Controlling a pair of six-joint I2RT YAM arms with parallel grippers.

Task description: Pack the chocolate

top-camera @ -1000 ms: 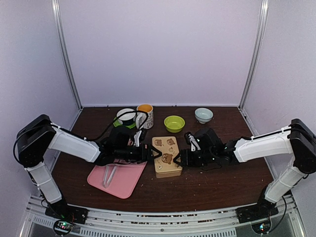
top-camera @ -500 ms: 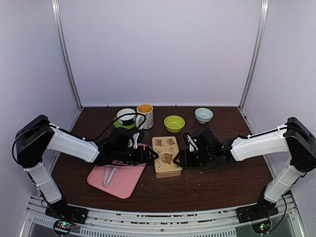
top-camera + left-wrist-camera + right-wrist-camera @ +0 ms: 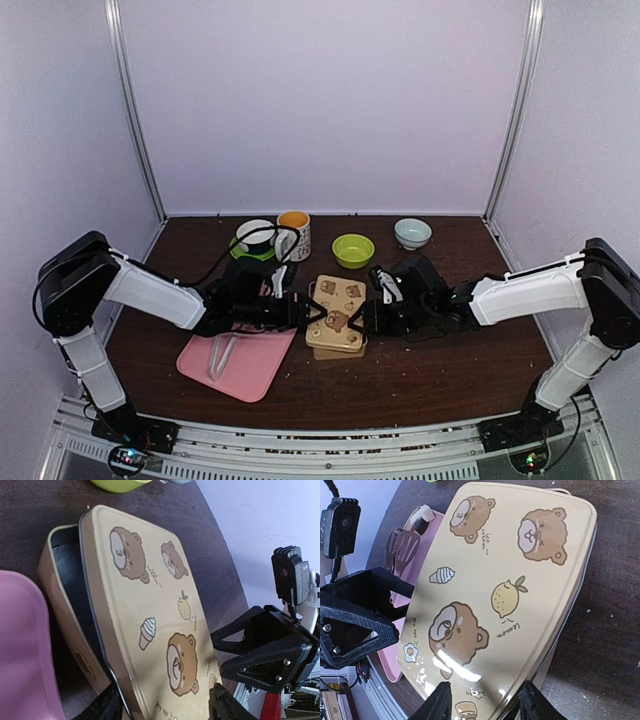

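- The left gripper [image 3: 311,313] has its fingers pressed against the lid [image 3: 336,310] of the tin [image 3: 82,662], one on each side of the middle of the lid's left edge.
- The right gripper [image 3: 359,318] pinches the same lid from the right, its two fingers also straddling the middle of its right edge.
- The lid hangs tilted and askew just above the tin. A gap along the left side shows the tin's dark inside.
- I can't make out any chocolate: what shows of the tin's inside is only shadow, and the bowls are too small to read.
- By my count there is one tin and one lid, printed with three whole bears, a lemon, an ice cream and a fried egg.
- Farther back stand two bowls, a green bowl [image 3: 353,249] and a pale bowl [image 3: 412,233] to its right. Left of them are a mug [image 3: 294,235] and a cup [image 3: 256,236].
- One pink board [image 3: 255,365] lies left of the tin, with one pair of tongs [image 3: 221,352] on it.
- Both arms reach in low over the table [image 3: 450,370] from its near corners, forearms almost level, wrists facing each other across the lid.
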